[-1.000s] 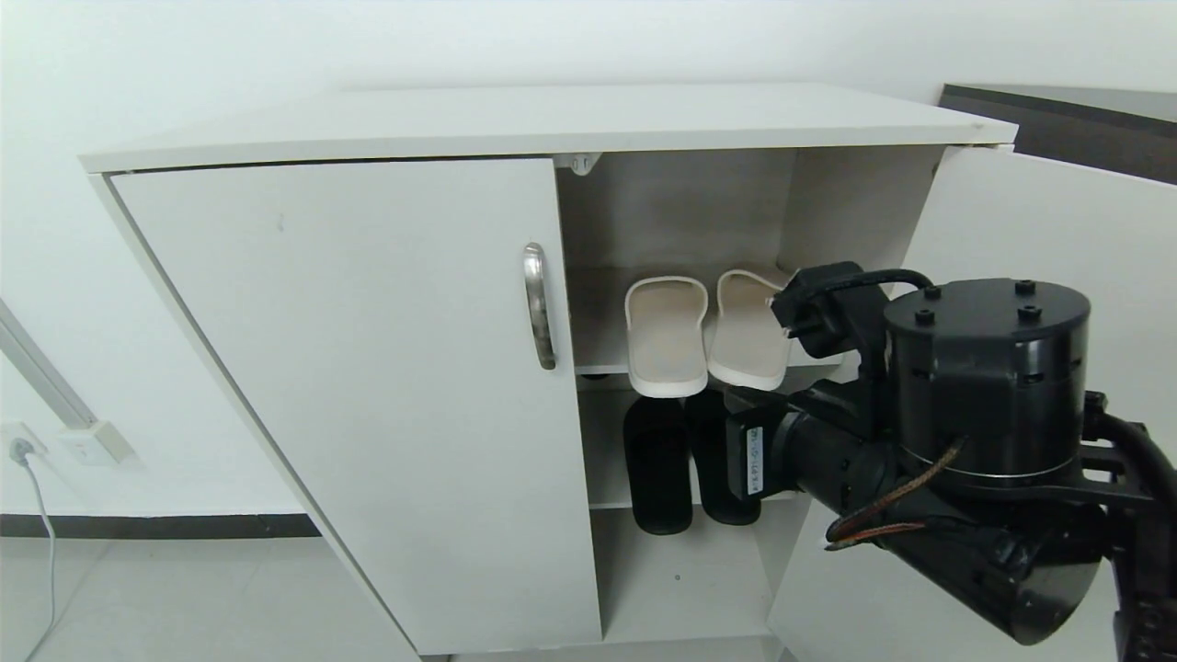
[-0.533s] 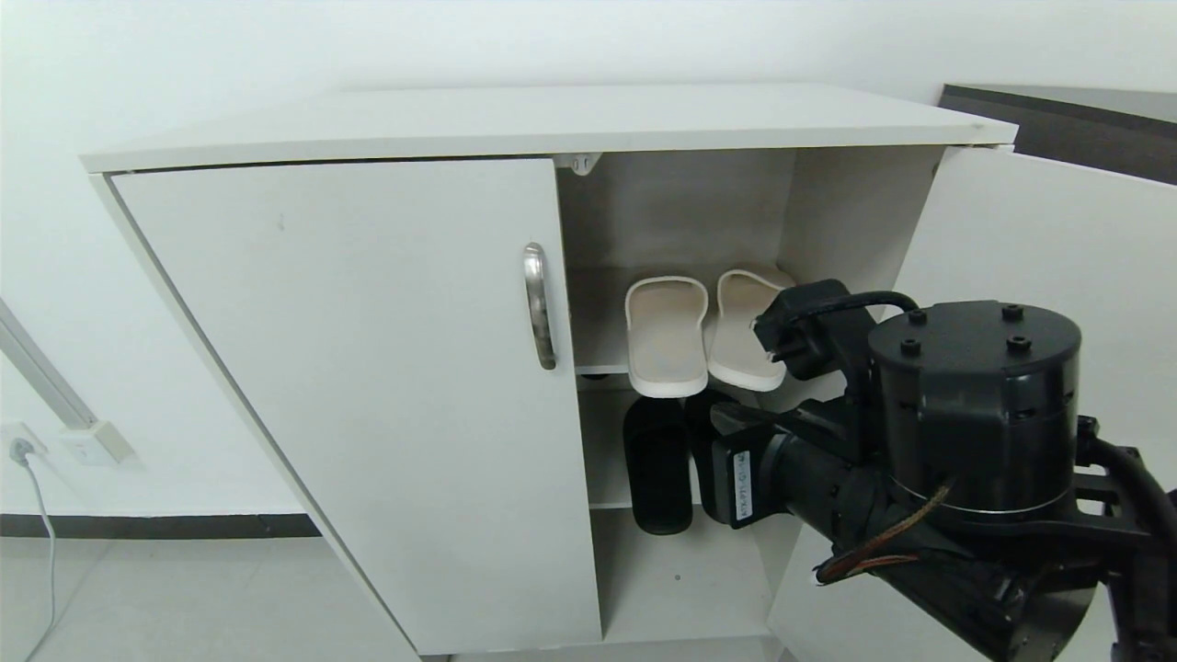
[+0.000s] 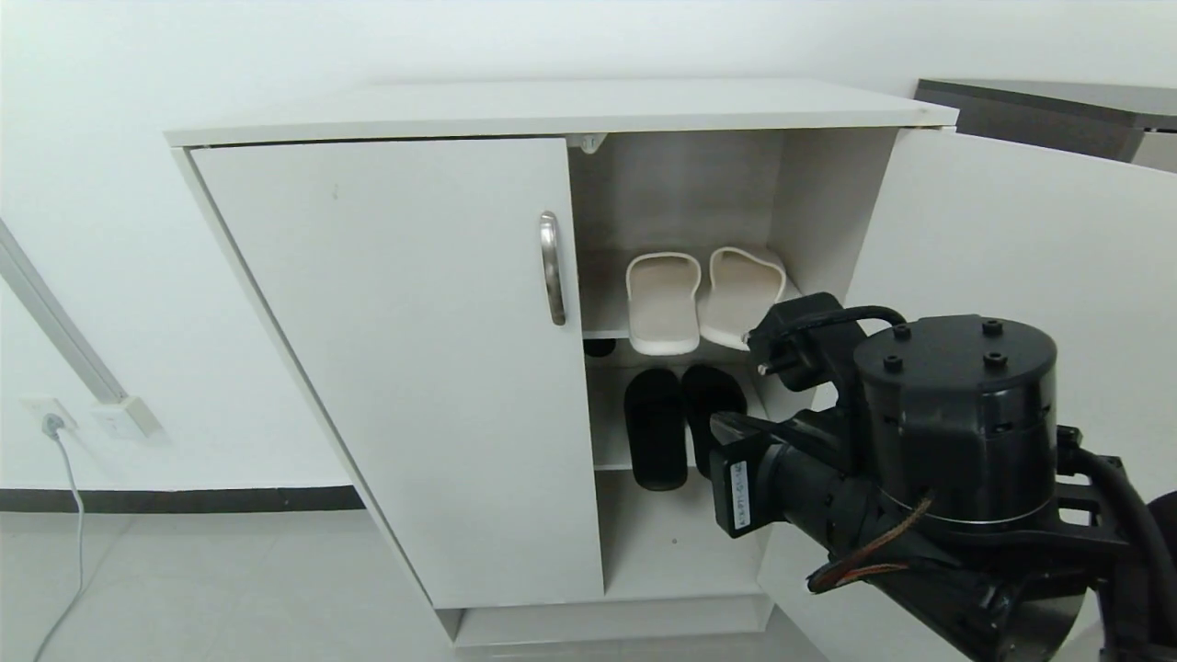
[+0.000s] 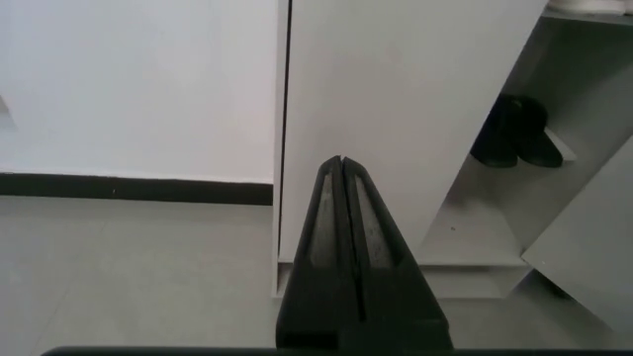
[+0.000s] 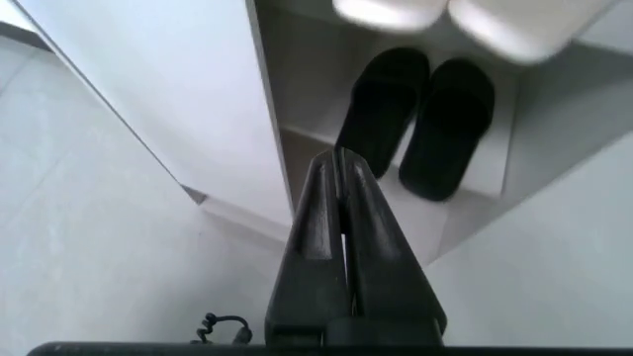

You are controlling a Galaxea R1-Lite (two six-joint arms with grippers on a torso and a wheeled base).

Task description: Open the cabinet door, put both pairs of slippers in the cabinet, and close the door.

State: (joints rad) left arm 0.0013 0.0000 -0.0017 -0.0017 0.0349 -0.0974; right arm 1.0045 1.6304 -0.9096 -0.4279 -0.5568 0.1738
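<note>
The white cabinet (image 3: 552,101) stands with its right door (image 3: 1011,248) swung open and its left door (image 3: 395,349) shut. A pair of white slippers (image 3: 699,299) lies on the upper shelf, heels hanging over its edge. A pair of black slippers (image 3: 680,418) (image 5: 420,119) (image 4: 514,133) lies on the shelf below. My right arm (image 3: 919,460) is in front of the open side, below and right of the slippers. My right gripper (image 5: 341,173) is shut and empty, facing the black pair. My left gripper (image 4: 341,183) is shut and empty, low before the left door.
The left door carries a metal handle (image 3: 550,267). Grey floor (image 3: 184,588) spreads in front of the cabinet. A wall socket with a cable (image 3: 51,428) sits low on the left wall. A dark counter (image 3: 1039,110) is behind the open door.
The whole head view has shifted, so the camera moved back and the cabinet looks smaller. My right arm has drawn back and lower, away from the shelves.
</note>
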